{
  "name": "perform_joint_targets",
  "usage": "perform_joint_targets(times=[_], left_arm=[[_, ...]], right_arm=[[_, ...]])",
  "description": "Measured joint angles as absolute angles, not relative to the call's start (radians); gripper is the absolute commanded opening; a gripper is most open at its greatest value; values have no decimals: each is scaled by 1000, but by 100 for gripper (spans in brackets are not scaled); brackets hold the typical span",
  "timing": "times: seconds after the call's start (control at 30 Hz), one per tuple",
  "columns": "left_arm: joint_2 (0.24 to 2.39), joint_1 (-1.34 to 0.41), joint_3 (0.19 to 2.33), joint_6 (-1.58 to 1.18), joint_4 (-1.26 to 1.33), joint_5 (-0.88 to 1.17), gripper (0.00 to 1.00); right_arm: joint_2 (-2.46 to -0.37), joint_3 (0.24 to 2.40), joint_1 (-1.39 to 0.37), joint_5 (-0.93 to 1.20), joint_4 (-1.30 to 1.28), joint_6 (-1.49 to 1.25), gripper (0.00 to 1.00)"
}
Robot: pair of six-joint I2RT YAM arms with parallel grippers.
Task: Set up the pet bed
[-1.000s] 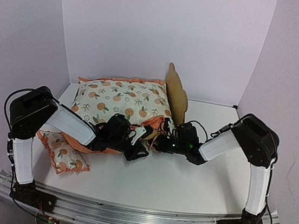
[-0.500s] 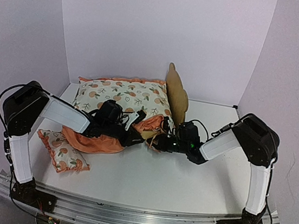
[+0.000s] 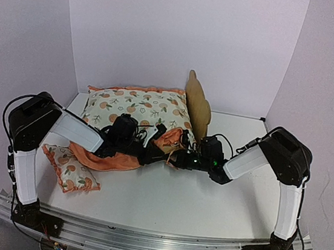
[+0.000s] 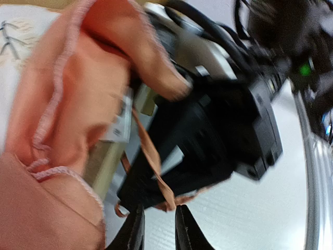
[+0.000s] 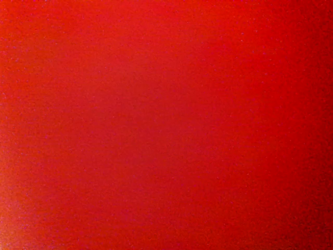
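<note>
Left gripper (image 4: 158, 230) on its own wrist cam: fingers only a sliver apart, bare table (image 4: 250, 208) showing between them, nothing pinched. Just above runs a thin orange strand (image 4: 151, 156), plus a white sewn-in tag (image 4: 122, 119), print too blurry to read. Right wrist cam is solid red, nothing to make out. Top cam: right gripper (image 3: 179, 157) is closed, tips at the thin orange strand, can't see if it's pinched. Pet bed (image 3: 196, 107) sits back-centre, only its headboard poking up beside the cushion, rest hidden.
</note>
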State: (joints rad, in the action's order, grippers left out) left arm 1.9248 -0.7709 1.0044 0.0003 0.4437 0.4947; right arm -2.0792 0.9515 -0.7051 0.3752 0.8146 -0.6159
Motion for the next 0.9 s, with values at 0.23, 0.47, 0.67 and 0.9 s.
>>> perform_joint_targets(times=[0.23,0.47,0.67,0.9], left_arm=[[1857,-813,782,593,615,424,37],[1934,-811,747,1087,998,349,44],[2064,-811,713,1355,1127,343,45],[2123,-797,759,1488,1160,347,52]], right_arm=[[-2079,947,-701,369,815,-647,0],[-2079,947,-701,369,815,-663,0],[-2078,947,-701,369,815,-673,0],[-2076,947,-701,370,815,-678,0]])
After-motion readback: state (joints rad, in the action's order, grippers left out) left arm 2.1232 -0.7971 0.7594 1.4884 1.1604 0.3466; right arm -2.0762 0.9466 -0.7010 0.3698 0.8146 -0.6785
